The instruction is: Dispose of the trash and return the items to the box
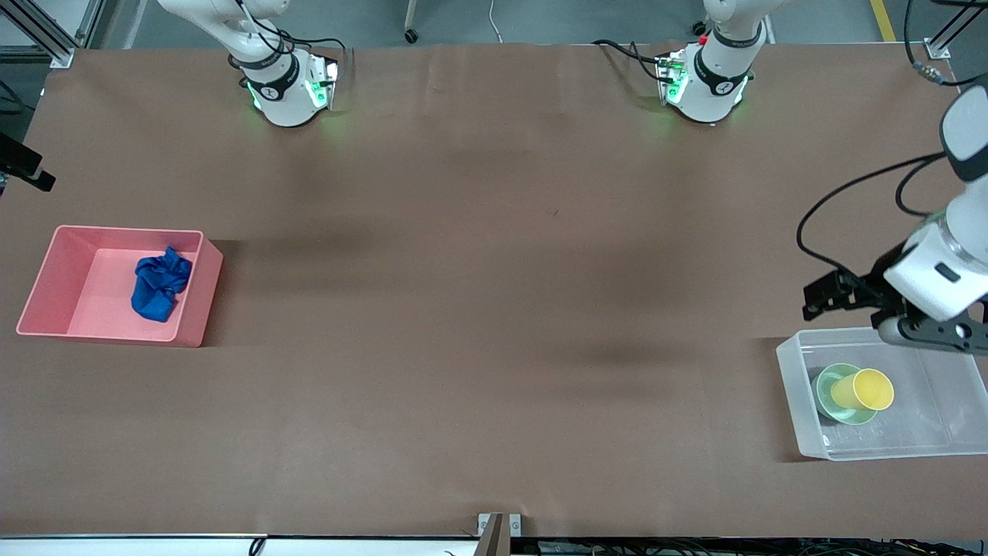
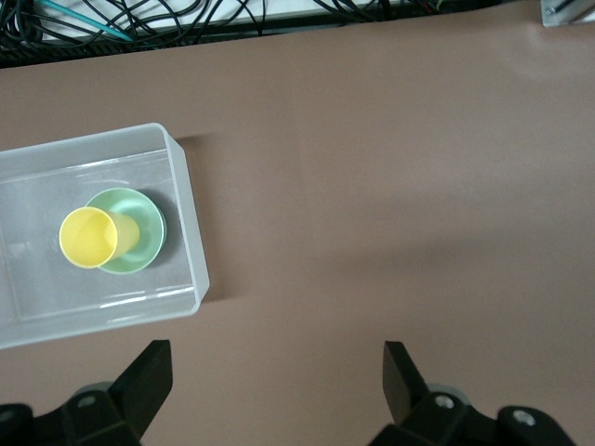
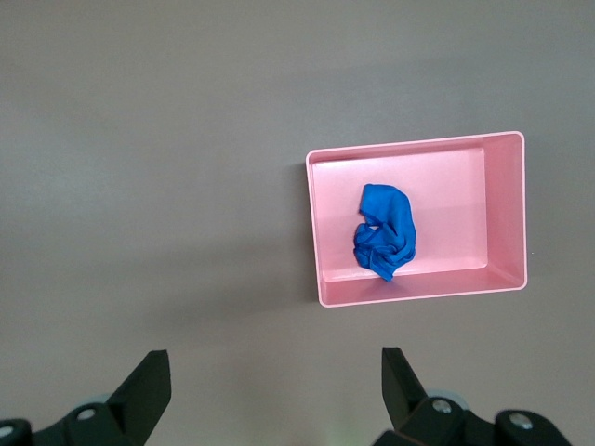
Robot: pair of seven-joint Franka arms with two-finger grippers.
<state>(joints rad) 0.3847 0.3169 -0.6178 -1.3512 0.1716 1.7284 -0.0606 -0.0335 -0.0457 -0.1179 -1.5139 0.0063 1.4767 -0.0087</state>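
Observation:
The blue cloth wad (image 1: 160,284) lies in the pink bin (image 1: 202,287) at the right arm's end of the table; it also shows in the right wrist view (image 3: 386,232), inside the bin (image 3: 317,232). The yellow cup (image 1: 864,390) lies on its side in the mint-green bowl (image 1: 826,394), inside the clear tub (image 1: 795,394). The left wrist view shows the cup (image 2: 88,237), bowl (image 2: 144,246) and tub (image 2: 186,214). My left gripper (image 1: 810,303) (image 2: 274,372) is open and empty, over bare table beside the tub. My right gripper (image 3: 274,376) is open and empty, high over bare table beside the pink bin; the front view shows part of it at the left edge.
The brown table (image 1: 494,309) stretches wide between the two containers. The arm bases (image 1: 289,89) (image 1: 706,85) stand along its edge farthest from the front camera. Cables hang off the table edge in the left wrist view (image 2: 139,19).

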